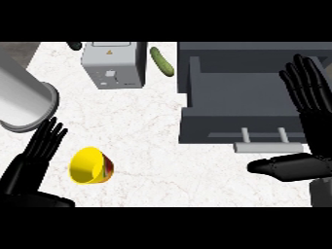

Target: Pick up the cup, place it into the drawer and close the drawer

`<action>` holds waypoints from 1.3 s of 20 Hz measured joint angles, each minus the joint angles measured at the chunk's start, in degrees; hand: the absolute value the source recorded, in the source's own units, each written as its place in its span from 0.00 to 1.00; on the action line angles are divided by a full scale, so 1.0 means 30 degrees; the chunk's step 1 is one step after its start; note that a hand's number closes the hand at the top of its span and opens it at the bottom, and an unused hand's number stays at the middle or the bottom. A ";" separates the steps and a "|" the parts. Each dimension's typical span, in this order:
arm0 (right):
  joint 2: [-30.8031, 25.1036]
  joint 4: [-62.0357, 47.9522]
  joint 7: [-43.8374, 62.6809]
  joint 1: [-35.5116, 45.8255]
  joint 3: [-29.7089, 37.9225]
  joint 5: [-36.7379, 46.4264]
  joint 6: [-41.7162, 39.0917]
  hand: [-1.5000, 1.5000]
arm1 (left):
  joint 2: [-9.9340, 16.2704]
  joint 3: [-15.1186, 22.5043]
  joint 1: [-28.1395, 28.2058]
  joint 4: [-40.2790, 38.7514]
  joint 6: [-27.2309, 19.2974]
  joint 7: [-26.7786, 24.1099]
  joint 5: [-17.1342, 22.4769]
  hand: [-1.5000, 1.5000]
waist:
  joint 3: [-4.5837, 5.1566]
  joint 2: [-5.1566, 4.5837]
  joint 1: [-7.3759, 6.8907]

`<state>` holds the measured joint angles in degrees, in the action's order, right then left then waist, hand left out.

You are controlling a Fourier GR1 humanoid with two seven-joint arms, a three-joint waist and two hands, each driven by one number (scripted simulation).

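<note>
A yellow cup lies on its side on the white counter at the lower left, its mouth facing left. My left hand is just left of it, fingers straight, not touching it. The dark grey drawer stands pulled open at the right, nothing visible inside, with a pale handle on its front. My right hand is held open over the drawer's right side, fingers up and thumb pointing left below the handle.
A grey box-shaped appliance stands at the back centre. A green cucumber lies between it and the drawer. A large pale grey cylinder fills the upper left, above my left hand.
</note>
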<state>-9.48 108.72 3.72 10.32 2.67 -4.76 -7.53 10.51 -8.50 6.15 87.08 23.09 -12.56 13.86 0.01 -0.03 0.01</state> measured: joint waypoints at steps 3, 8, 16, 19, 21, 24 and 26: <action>-0.0116 -0.0191 -0.0114 0.0215 0.0261 -0.0114 -0.0204 0.00 | 0.0138 -0.0282 -0.0768 -0.2542 0.0096 -0.1363 -0.0905 0.00 | 0.0003 -0.0006 0.0026; -0.0137 -0.0361 0.0245 0.0744 0.0449 -0.0207 -0.0303 0.00 | 0.0447 -0.0630 -0.1871 -0.6401 0.0307 -0.3901 -0.2198 0.00 | 0.0011 -0.0001 0.0029; -0.0501 -0.0491 0.0683 0.1282 0.1144 -0.0500 -0.0587 0.00 | 0.0910 -0.1026 -0.4497 -1.3501 -0.0002 -0.8498 -0.4183 0.00 | 0.0011 -0.0016 0.0080; -0.0350 0.0032 0.0907 0.0988 0.1049 -0.0591 -0.0611 0.00 | 0.1049 -0.1063 -0.5370 -1.6244 -0.0539 -1.0232 -0.4931 0.00 | 0.0013 -0.0018 0.0120; -0.0264 -0.0206 0.0714 0.1060 0.0993 -0.0418 -0.0584 0.00 | 0.1110 -0.1129 -0.6110 -1.8083 -0.0942 -1.1337 -0.5305 0.00 | 0.0019 -0.0034 0.0140; -0.0510 -0.0080 0.0876 0.1156 0.1266 -0.0710 -0.0824 0.00 | 0.1222 -0.1144 -0.6906 -2.0176 -0.1386 -1.2633 -0.5741 0.00 | 0.0025 -0.0056 0.0199; -0.0654 -0.0009 0.0969 0.1100 0.1469 -0.0955 -0.0998 0.00 | 0.0924 -0.1153 -0.7354 -2.1076 -0.1819 -1.3176 -0.5880 0.00 | 0.0030 -0.0059 0.0220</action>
<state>-11.44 108.69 6.63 13.62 7.08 -7.63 -10.52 13.28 -11.95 -15.91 23.85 17.64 -52.09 -3.78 0.10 -0.20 0.66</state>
